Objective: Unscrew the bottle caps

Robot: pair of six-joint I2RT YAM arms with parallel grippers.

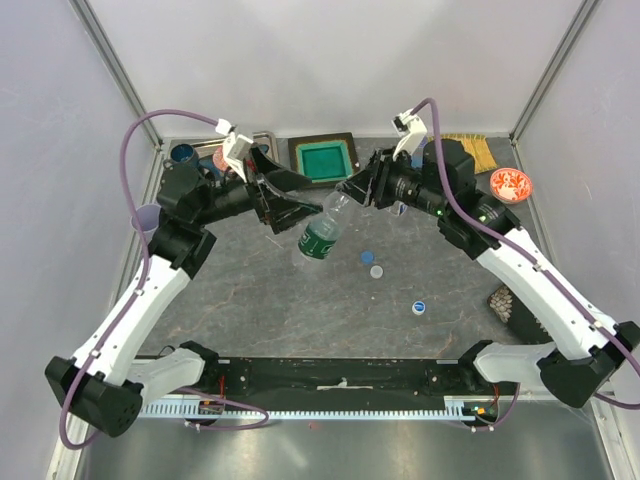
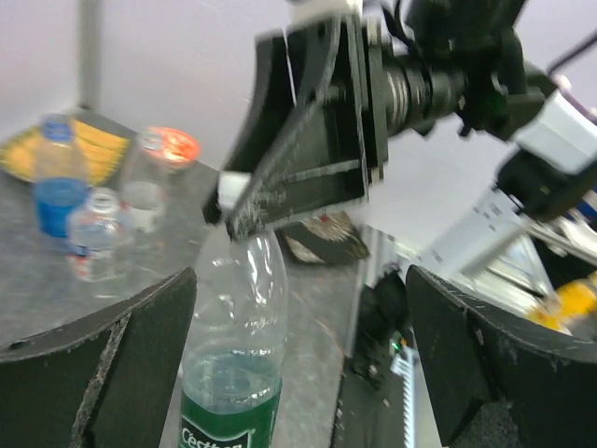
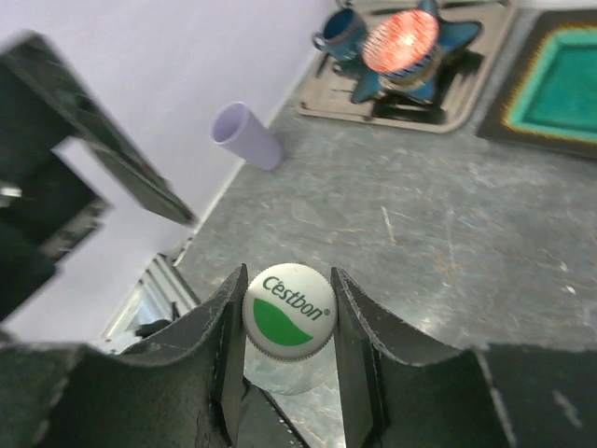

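Note:
A clear bottle with a green label [image 1: 320, 237] is held in the air above the middle of the table, its neck toward my right gripper [image 1: 349, 190]. That gripper [image 3: 289, 313] is shut on the bottle's green-and-white cap [image 3: 289, 310], one finger on each side. My left gripper [image 1: 303, 200] stands open just short of the bottle [image 2: 233, 355]; the body is beyond the fingertips, close to the left finger [image 2: 103, 355], and neither finger visibly touches it. Three loose caps lie on the table: blue [image 1: 368, 256], pale grey-white [image 1: 376, 271] and blue-and-white [image 1: 420, 307]. Three more bottles, one of them blue-tinted [image 2: 58, 177], stand together at the back right.
A green tray [image 1: 325, 160] sits at the back centre. A lilac cup [image 1: 147, 220] stands at the left edge, with a blue cup [image 1: 183, 153] behind it. A red-patterned bowl [image 1: 511, 183] and a yellow mat [image 1: 472, 150] are at the back right.

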